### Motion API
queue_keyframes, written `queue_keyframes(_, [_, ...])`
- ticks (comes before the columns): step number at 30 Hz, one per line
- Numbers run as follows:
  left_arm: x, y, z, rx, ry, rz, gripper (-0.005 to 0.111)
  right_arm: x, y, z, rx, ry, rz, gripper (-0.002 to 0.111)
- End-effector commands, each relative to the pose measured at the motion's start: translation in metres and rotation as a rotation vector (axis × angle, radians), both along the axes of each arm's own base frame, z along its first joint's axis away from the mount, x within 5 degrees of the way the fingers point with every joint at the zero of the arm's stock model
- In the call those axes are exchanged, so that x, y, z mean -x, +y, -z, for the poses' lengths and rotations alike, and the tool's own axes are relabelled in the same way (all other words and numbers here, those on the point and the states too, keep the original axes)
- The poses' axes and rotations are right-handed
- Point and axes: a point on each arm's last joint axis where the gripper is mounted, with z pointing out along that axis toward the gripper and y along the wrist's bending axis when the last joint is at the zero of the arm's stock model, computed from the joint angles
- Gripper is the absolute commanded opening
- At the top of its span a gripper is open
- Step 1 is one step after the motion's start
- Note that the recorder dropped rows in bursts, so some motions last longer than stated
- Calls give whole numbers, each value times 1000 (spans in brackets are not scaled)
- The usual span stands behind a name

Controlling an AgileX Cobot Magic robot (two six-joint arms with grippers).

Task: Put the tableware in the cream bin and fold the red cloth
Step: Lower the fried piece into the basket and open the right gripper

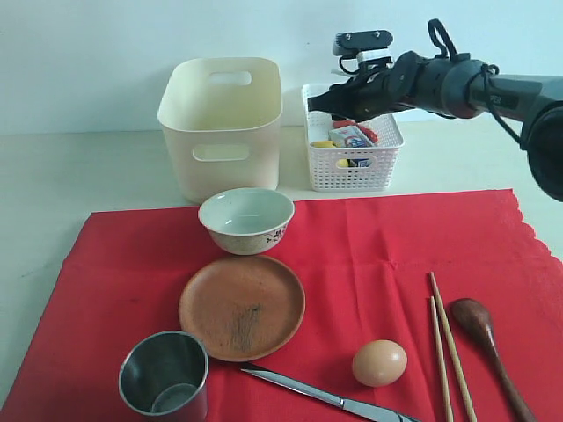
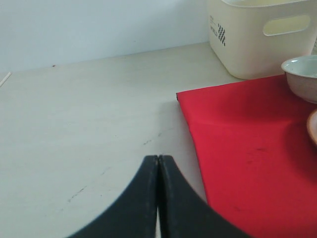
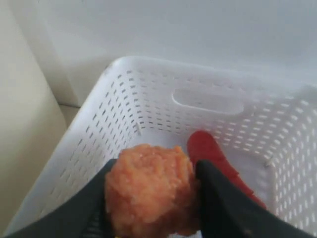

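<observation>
A pale cream bench with a few faint scuff marks runs back to a plain whitish wall. The red cloth lies spread flat over the near part of the bench, its scalloped edge on the right side of the exterior view. The tableware rests on the cloth. The white ceramic bowl stands near the cloth's far edge, and the brown round plate lies just in front of it. The steel cup stands upright at the near left, and the metal knife lies slantwise beside it. A brown egg sits to the right of the knife. Further right lie the wooden chopsticks and the dark wooden spoon. Behind the cloth, on bare bench, the cream bin stands upright, and none of the tableware can be seen inside it. Just beside it on the right is a white lattice basket with small packets and a red item inside. The right fingers hang over that basket, grasping an orange crumbly lump between them. The left fingers are clenched tight together with nothing between them, above bare bench to the left of the cloth's far corner.
</observation>
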Motion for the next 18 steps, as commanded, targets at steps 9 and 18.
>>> queue_keyframes(9, [0, 0, 0, 1, -6, 5, 0, -9, -3, 1, -100, 48, 44, 67])
queue_keyframes(18, [0, 0, 0, 1, -6, 5, 0, 10, -14, -67, -59, 137, -37, 78])
